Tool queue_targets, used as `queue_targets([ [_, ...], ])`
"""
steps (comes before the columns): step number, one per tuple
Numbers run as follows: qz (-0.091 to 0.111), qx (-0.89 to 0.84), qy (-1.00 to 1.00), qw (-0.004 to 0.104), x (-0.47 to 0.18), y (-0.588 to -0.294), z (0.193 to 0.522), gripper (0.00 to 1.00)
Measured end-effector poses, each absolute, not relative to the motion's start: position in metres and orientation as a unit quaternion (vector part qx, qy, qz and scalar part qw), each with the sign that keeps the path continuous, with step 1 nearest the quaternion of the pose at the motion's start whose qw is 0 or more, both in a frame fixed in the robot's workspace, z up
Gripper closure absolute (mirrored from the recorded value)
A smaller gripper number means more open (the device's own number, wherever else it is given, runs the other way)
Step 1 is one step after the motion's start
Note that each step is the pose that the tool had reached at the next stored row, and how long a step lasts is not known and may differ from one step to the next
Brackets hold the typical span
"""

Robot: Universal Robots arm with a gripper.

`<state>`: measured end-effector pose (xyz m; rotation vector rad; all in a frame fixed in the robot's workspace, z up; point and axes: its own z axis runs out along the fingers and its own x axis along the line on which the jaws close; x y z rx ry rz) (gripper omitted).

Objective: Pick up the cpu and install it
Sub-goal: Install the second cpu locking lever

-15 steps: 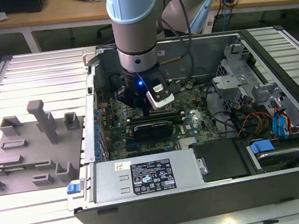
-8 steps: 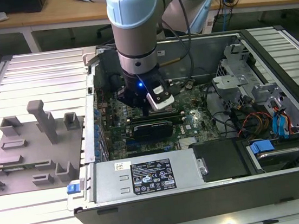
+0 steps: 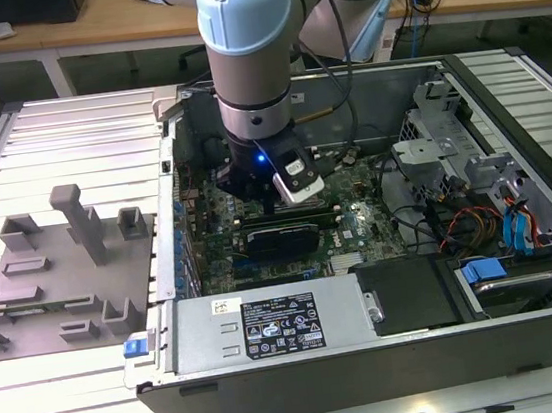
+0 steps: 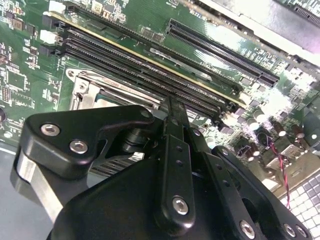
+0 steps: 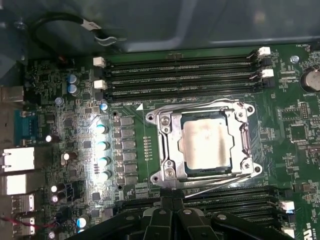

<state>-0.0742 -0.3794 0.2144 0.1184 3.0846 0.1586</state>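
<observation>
You are looking at an open desktop computer case (image 3: 395,353) lying on its side on a slatted metal table (image 3: 46,134). The robot arm (image 3: 248,59) reaches down from above into the middle of the case, and its gripper (image 3: 254,191) hangs low over the green motherboard (image 3: 359,221), near the cpu socket.

In the first wrist view the cpu (image 5: 206,143) sits flat inside the socket (image 5: 202,146), its pale silvery top facing up. The socket's shiny metal frame surrounds it on all four sides, and thin wire levers run along the frame's edges. Rows of long black memory slots (image 5: 180,75) lie on either side of the socket, and a column of small round capacitors (image 5: 102,152) stands beside it.

The gripper (image 5: 172,205) is just beside the socket edge in that view, holding nothing. In the second wrist view its fingers (image 4: 172,125) are pressed together into one narrow black blade, clenched on no object, with the tip over the memory slots beside the socket frame (image 4: 87,87).

On the table, toward the exterior view's left and close beside the case, rests a grey plastic tray (image 3: 54,284) with upright blocks. Inside the case, a silver-grey power supply box (image 3: 271,328) lines the near edge, and blue-tabbed drive bays (image 3: 522,237) fill the corner toward the exterior view's right.
</observation>
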Motion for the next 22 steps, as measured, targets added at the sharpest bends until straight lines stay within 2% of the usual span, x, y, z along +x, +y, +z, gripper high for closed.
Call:
queue_targets([
  [7, 0.053, 0.025, 0.998, 0.024, -0.0742, -0.3806, 0.2143, 0.89],
  [17, 0.091, 0.023, 0.995, 0.024, -0.0742, -0.3826, 0.2104, 0.89],
  [22, 0.094, 0.023, 0.995, 0.024, -0.0742, -0.3882, 0.2103, 0.89],
])
